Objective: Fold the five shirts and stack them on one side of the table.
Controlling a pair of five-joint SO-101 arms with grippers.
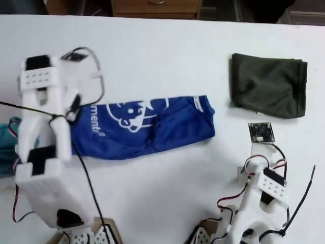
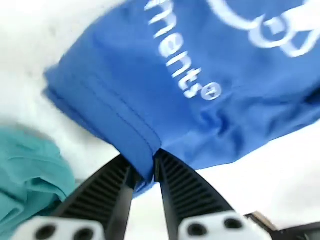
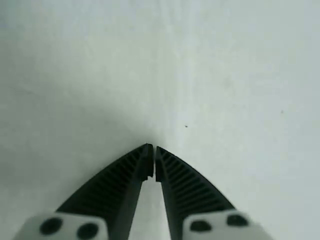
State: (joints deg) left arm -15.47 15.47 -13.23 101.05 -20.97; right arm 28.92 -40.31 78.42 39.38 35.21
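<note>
Risk of slippage mid-fold — hem of blue shirt [image 1: 147, 124] pinched thinly between left fingers [image 2: 102, 190], right fingers [image 3: 120, 185] pressed together over surface [image 1: 167, 61], offering no second grip.

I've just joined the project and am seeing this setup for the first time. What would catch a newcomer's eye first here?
The bright blue shirt with white print lies across the middle of the table, its hem pinched in the left gripper. A dark green shirt sits folded at the far right, and a teal shirt bunches at the left edge.
</note>
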